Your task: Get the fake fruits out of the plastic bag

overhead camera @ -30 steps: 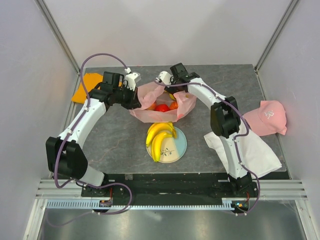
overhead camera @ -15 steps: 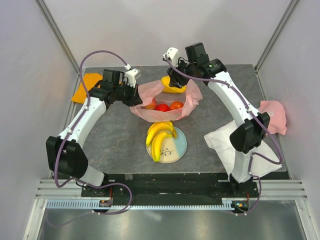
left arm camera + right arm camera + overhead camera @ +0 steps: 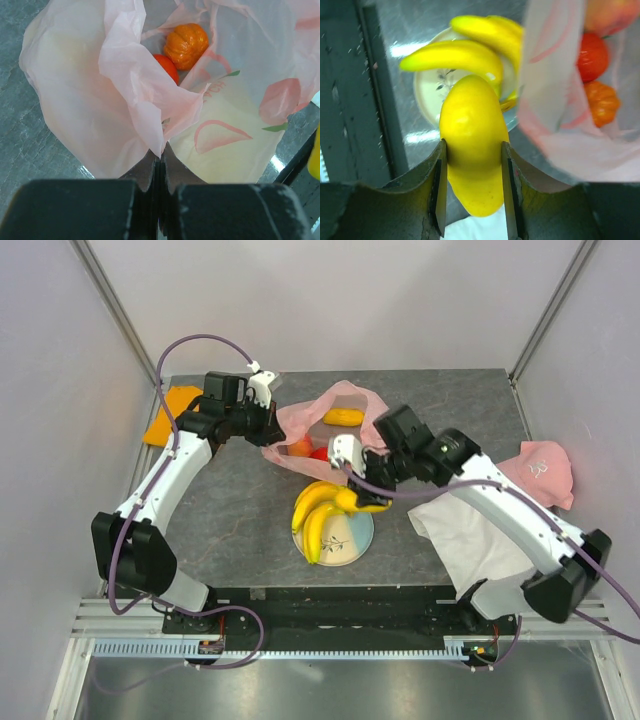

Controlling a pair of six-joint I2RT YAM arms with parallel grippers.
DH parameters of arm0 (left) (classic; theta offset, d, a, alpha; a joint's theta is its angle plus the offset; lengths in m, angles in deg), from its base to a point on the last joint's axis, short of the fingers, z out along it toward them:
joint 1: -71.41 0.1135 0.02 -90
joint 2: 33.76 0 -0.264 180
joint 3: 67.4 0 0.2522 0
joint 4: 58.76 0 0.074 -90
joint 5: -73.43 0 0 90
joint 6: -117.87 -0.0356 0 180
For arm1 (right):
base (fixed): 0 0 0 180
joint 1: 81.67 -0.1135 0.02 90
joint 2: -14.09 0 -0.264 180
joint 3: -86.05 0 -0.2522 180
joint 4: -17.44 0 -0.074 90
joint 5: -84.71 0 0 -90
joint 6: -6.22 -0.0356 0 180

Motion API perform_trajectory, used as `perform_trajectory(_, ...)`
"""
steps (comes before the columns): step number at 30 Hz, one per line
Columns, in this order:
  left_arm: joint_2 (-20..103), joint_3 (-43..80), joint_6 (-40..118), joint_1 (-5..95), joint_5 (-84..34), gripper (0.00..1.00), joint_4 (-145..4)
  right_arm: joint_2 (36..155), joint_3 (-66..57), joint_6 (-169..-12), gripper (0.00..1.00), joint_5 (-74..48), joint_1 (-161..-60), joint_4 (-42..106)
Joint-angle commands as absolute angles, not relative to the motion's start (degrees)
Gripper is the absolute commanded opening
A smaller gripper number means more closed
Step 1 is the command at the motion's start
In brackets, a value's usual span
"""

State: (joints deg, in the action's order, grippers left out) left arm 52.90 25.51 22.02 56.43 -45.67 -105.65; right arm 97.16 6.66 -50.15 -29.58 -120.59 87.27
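1. The right pincer pinches a yellow fake fruit by its flanks, outside the plastic bag. Just beyond its tips lie the banana bunch and the plate.
2. The left pincer is pressed together on a fold of the bag's rim. Past its tips, inside the bag, sit an orange ribbed fruit and a red fruit.
3. Risk: the glossy, rounded fruit may squirt from between the two pads. On release it may also roll off the plate, since the bananas take up much of it.
4. Risk: the thin film could tear or slip out of the left pinch, and the bag's mouth would then collapse over the fruits inside.
5. Writing: faint lettering beside the bag's peach print is unreadable, and no brand is legible.
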Motion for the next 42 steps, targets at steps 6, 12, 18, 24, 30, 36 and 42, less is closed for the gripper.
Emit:
perform_trajectory(6, 51.15, 26.60, 21.80, 56.12, -44.60, 0.02, -104.43, 91.70, -7.48, -59.05, 0.18, -21.67, -122.72, 83.08)
perform_trajectory(12, 49.92, 24.85, 21.27, 56.21, -43.99, 0.02, -104.87, 91.27, -12.93, -81.03, 0.15, -20.23, -117.90, 79.03)
perform_trajectory(18, 50.27, 24.67, 20.75, 56.12, -44.34, 0.02, -106.53, 93.18, -15.32, -95.35, 0.13, -21.01, -110.86, 75.34)
perform_trajectory(24, 51.32, 25.20, 19.87, 56.12, -43.55, 0.02, -107.33, 100.64, -15.76, -106.26, 0.15, -23.91, -108.22, 65.84)
perform_trajectory(30, 50.71, 24.58, 19.34, 56.12, -42.58, 0.02, -107.59, 105.05, -16.46, -109.44, 0.17, -22.25, -106.02, 65.47)
perform_trajectory(36, 50.09, 23.44, 18.29, 56.21, -41.53, 0.02, -107.50, 106.64, -18.22, -112.34, 0.17, -26.46, -105.58, 61.97)
perform_trajectory(42, 50.27, 22.74, 18.46, 56.12, -42.23, 0.02, -107.33, 107.52, -19.71, -113.92, 0.17, -29.72, -105.58, 59.24)
